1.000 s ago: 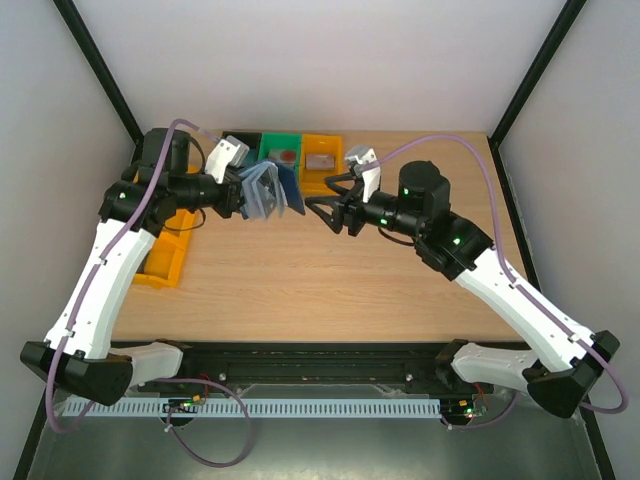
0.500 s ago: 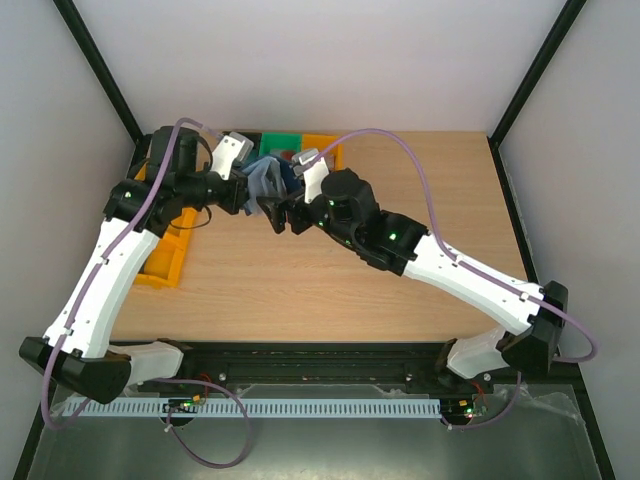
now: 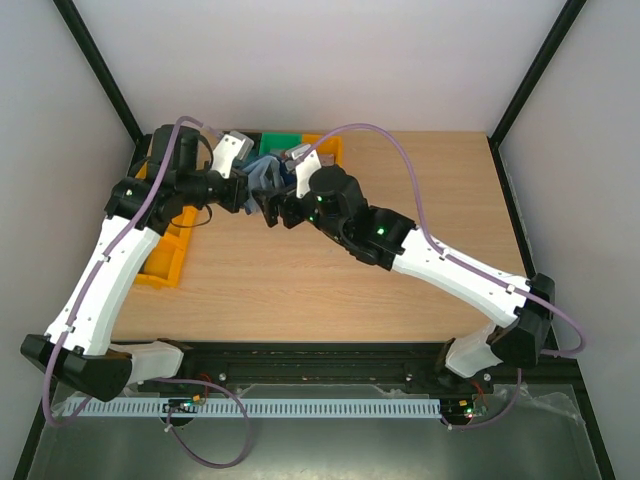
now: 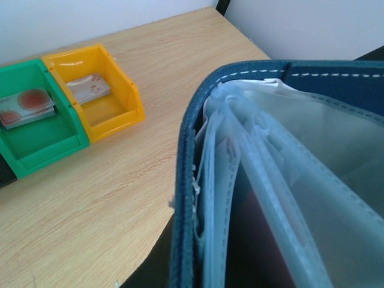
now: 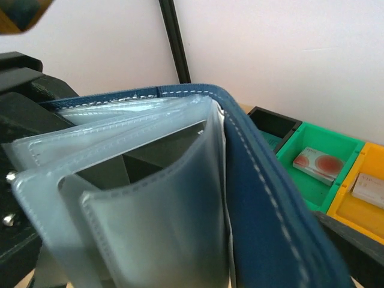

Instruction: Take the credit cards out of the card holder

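The navy card holder (image 3: 268,178) hangs open in the air above the back of the table. My left gripper (image 3: 250,195) is shut on its left side. In the left wrist view its navy cover (image 4: 185,180) and blue-grey pockets (image 4: 288,150) fill the right half of the frame, with a dark reddish card (image 4: 264,240) deep between two pockets. My right gripper (image 3: 272,208) is pushed up against the holder from the right. In the right wrist view the pockets (image 5: 150,210) and cover (image 5: 270,198) lie between its spread jaws, and its fingers are mostly hidden.
Behind the holder stand a green bin (image 3: 280,143) and a yellow bin (image 3: 325,148), each with a card in it (green bin (image 4: 36,114), yellow bin (image 4: 96,90)). A black bin (image 5: 273,123) stands beside them. A larger yellow bin (image 3: 165,255) sits at the table's left edge.
My right arm has swung left from mid-table up to the card holder and now touches it. My left gripper still holds the holder, which has hardly moved.
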